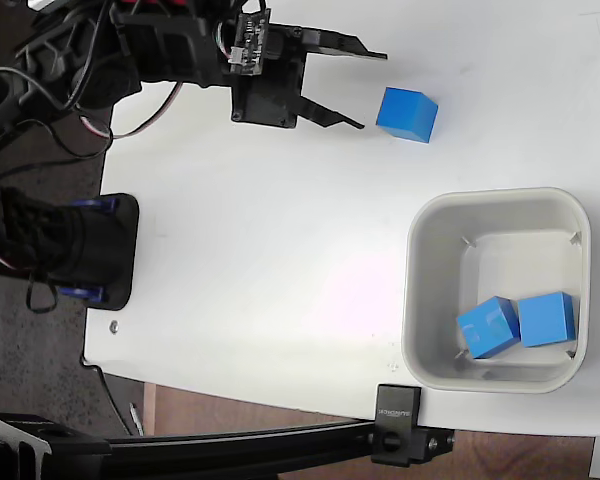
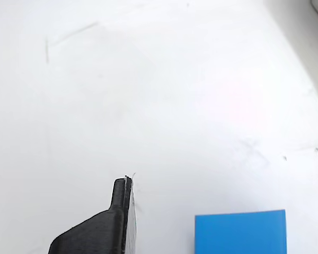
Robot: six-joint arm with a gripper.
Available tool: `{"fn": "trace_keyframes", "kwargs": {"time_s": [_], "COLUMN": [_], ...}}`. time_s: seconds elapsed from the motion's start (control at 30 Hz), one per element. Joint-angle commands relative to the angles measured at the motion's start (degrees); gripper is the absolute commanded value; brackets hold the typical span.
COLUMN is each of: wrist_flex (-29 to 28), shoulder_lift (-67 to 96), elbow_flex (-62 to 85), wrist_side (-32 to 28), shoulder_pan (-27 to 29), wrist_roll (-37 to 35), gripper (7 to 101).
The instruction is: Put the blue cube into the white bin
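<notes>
two blue cubes (image 1: 520,322) already lie in the white bin (image 1: 497,208), while the third blue cube (image 1: 408,113) sits on the table just ahead of the gripper's (image 1: 373,88) spread, empty fingers, not yet grasped.

Three blue cubes (image 1: 408,114), one white bin (image 1: 496,204)

The fixed view looks straight down from well above the white surface (image 1: 280,250), taking in the arm, the white bin (image 1: 420,290) and the surface's edge. The wrist view sits low and close (one black finger (image 2: 108,222) fills its bottom edge). Both views share the loose blue cube (image 1: 407,113) (image 2: 240,232).
</notes>
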Motion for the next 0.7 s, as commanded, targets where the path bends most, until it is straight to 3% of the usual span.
{"fn": "trace_keyframes", "kwargs": {"time_s": [0.03, 0.7], "wrist_flex": [-0.4, -1.8], "shoulder_lift": [0.1, -1.5], "elbow_flex": [-6.0, -4.1], "wrist_side": [-1.6, -4.5], "shoulder_pan": [0.1, 1.8], "wrist_roll": [-1.6, -4.0], "gripper": [100.0, 100.0]}}
